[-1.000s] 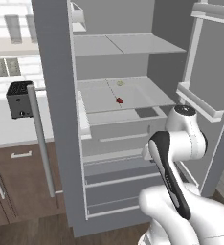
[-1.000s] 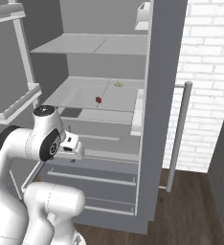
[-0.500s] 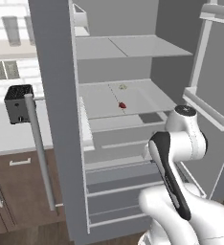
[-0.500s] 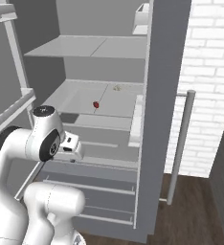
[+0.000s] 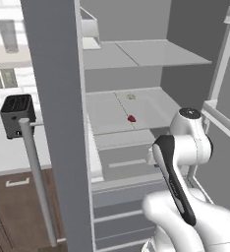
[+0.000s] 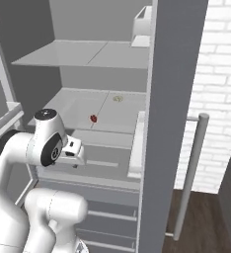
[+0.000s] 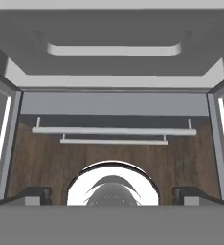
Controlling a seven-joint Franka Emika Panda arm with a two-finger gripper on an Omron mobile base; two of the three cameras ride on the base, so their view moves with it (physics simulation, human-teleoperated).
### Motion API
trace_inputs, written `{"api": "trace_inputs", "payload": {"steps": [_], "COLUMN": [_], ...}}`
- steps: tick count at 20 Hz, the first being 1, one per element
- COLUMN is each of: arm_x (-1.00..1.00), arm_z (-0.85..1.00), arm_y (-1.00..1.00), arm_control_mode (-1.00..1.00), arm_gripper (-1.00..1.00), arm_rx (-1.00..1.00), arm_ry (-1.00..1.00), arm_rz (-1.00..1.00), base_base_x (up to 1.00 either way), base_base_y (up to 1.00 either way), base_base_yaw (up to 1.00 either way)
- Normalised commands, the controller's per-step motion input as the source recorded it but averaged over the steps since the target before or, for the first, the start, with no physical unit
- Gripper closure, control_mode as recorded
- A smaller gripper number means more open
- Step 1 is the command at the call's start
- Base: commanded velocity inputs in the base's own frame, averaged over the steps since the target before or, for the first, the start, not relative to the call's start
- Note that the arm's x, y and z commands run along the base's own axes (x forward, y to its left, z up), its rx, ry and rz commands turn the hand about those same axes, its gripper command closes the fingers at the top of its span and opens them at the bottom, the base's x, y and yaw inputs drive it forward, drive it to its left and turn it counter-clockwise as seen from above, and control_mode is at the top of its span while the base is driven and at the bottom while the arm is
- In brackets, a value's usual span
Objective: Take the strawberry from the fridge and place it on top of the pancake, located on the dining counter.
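The gripper (image 7: 112, 196) stood fully spread and held nothing: in the hand view its two dark fingertips (image 7: 31, 195) sat far apart at the lower corners, pointing down over the fridge's lower drawers (image 7: 114, 130) and the brown wood floor (image 7: 47, 162). In the right base view the hand (image 6: 74, 150) projected forward from the white arm (image 6: 43, 148) at the level of the drawer fronts, below the middle shelf. The fridge (image 5: 58, 123) stood with both doors swung outward, its long bar handle (image 5: 36, 182) showing at the left door in the left base view. The strawberry (image 5: 131, 118) lay on the middle shelf (image 5: 107, 115), near the centre and toward the front edge, well apart from the gripper and above it; the right base view showed the same red fruit (image 6: 93, 118). A small pale item (image 5: 131, 97) rested farther back on that shelf. An upper shelf (image 5: 136, 53) spanned the cabinet above. A black toaster (image 5: 17, 115) sat on the counter left of the fridge, above brown wooden cabinets (image 5: 14, 206). A white brick wall (image 6: 216, 89) stood to the right.
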Motion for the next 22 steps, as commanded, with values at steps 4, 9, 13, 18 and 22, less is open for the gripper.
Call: {"api": "trace_inputs", "payload": {"steps": [4,9,13,18,22], "arm_x": [0.0,0.0,0.0,0.0,0.21], "arm_z": [0.0,0.0,0.0,0.0,0.0], "arm_y": [0.0,0.0,0.0,0.0,0.0], "arm_control_mode": [1.0,1.0,1.0,1.0,-1.0], "arm_gripper": [-1.0,-1.0,-1.0,-1.0,-1.0], "arm_rx": [0.0,0.0,0.0,0.0,0.0], "arm_ry": [0.0,0.0,0.0,0.0,0.0], "arm_rz": [0.0,0.0,0.0,0.0,0.0], "base_base_x": [0.44,0.47,0.49,0.45,0.19], "base_base_y": [0.0,0.0,0.01,0.0,0.0], "base_base_yaw": [0.0,0.0,0.0,0.0,0.0]}}
